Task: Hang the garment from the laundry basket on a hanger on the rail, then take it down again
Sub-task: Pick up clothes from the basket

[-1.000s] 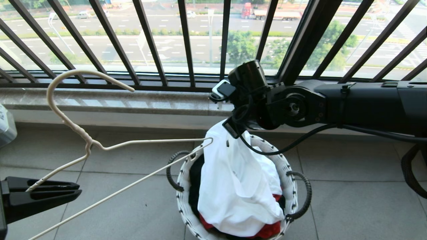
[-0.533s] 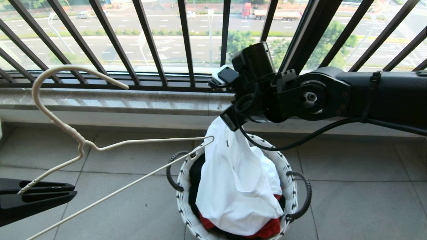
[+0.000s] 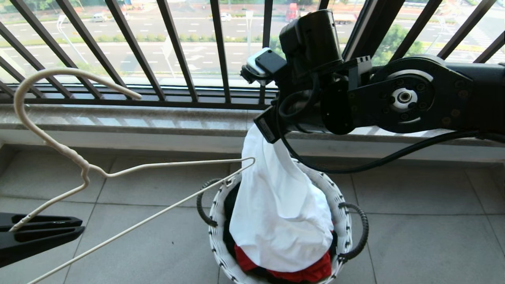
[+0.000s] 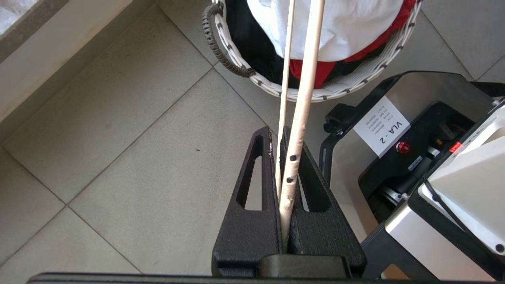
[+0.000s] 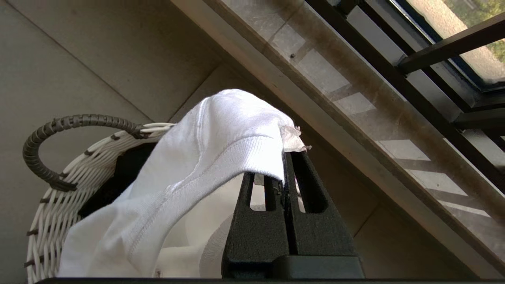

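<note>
The white garment [image 3: 276, 205] hangs stretched upward out of the round white laundry basket [image 3: 344, 221], with its lower part still inside. My right gripper [image 3: 266, 129] is above the basket, shut on the garment's ribbed collar [image 5: 236, 154]; its fingertips [image 5: 285, 157] pinch the cloth. At the lower left, my left gripper [image 3: 77, 228] is shut on one end of the thin cream hanger [image 3: 158, 167]. The hanger's hook curls up in front of the window bars and its far tip reaches the basket rim. The hanger wires [image 4: 305, 79] run out between the closed left fingers [image 4: 276, 132]. No clothes rail is in view.
A black barred window railing [image 3: 221, 51] and a marble ledge [image 3: 138, 122] run behind the basket. Red cloth [image 3: 311, 273] and black cloth [image 3: 229, 221] lie in the basket under the garment. My own base [image 4: 414, 157] stands close beside the basket [image 4: 355, 81]. Grey floor tiles [image 3: 426, 236] surround it.
My right arm has risen, drawing the garment higher out of the basket. The left gripper and hanger have drifted a little to the left.
</note>
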### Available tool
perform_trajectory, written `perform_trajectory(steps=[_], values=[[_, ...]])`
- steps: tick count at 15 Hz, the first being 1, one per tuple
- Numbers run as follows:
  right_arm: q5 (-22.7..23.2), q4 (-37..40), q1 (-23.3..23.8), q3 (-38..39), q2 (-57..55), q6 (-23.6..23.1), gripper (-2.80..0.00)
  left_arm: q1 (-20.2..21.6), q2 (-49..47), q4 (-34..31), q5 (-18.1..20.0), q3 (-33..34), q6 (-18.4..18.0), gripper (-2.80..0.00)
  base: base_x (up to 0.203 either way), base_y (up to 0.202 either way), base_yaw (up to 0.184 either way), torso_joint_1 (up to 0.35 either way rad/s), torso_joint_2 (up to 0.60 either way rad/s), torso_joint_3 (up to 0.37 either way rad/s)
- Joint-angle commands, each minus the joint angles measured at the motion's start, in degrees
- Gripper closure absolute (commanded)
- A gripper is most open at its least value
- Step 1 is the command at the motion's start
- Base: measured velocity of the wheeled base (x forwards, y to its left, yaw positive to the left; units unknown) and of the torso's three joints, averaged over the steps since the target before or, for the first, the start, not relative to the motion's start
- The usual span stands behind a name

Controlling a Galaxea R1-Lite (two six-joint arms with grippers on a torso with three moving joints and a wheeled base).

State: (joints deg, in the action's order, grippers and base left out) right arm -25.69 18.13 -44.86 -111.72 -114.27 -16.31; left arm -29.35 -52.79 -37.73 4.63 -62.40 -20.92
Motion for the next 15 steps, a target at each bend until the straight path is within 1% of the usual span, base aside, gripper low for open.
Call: perform_trajectory(steps=[1,3,4,5,6,7,9,11,12,13,14,15], values=[[-2.63,0.03,-1.93,-0.30,1.84,-0.24,0.00,-0.18,0.14,0.43,0.03,-0.30,0.15,0.00,0.000,0.000,0.000,0.000,0.00,0.000],[-3.78,-0.91,-2.83,-0.77,2.73,-0.28,0.00,-0.57,-0.12,2.56,0.03,0.00,0.47,0.00,0.000,0.000,0.000,0.000,0.00,0.000],[-4.58,-3.84,-2.92,-0.78,2.70,-0.40,0.00,-0.70,-0.21,3.17,0.03,-0.14,1.72,0.00,0.000,0.000,0.000,0.000,0.00,0.000],[-6.68,-6.21,-3.24,-0.78,2.61,-0.46,0.00,-1.62,-0.25,3.92,0.03,-0.23,3.13,0.00,0.000,0.000,0.000,0.000,0.00,0.000],[-8.26,-6.99,-3.80,-0.78,2.64,-0.48,0.00,-3.14,-0.38,4.69,0.03,-0.26,4.41,0.00,0.000,0.000,0.000,0.000,0.00,0.000],[-8.68,-7.75,-4.24,-0.78,2.65,-0.44,0.00,-4.14,-0.72,4.93,-0.05,-0.26,5.37,0.00,0.000,0.000,0.000,0.000,0.00,0.000],[-9.97,-9.93,-4.97,-0.70,2.69,-0.17,0.00,-4.52,-1.00,5.04,0.03,-0.35,6.08,0.00,0.000,0.000,0.000,0.000,0.00,0.000],[-11.22,-11.89,-5.32,-0.61,2.48,-0.04,0.00,-6.50,-1.22,5.04,0.03,-1.25,8.81,0.00,0.000,0.000,0.000,0.000,0.00,0.000],[-11.22,-12.23,-5.32,-0.69,2.47,0.16,0.00,-7.53,-1.56,4.98,-0.29,-1.35,9.71,0.00,0.000,0.000,0.000,0.000,0.00,0.000],[-11.26,-12.27,-5.32,-0.70,2.39,0.23,0.00,-7.56,-2.31,5.01,-1.53,-1.32,9.90,0.00,0.000,0.000,0.000,0.000,0.00,0.000],[-12.01,-12.33,-5.32,-0.69,2.48,0.45,0.00,-7.56,-2.48,5.04,-3.39,-1.37,10.07,0.00,0.000,0.000,0.000,0.000,0.00,0.000],[-13.61,-12.69,-5.32,-0.68,2.57,1.30,0.00,-7.66,-2.07,5.04,-3.58,-1.46,10.11,0.00,0.000,0.000,0.000,0.000,0.00,0.000]])
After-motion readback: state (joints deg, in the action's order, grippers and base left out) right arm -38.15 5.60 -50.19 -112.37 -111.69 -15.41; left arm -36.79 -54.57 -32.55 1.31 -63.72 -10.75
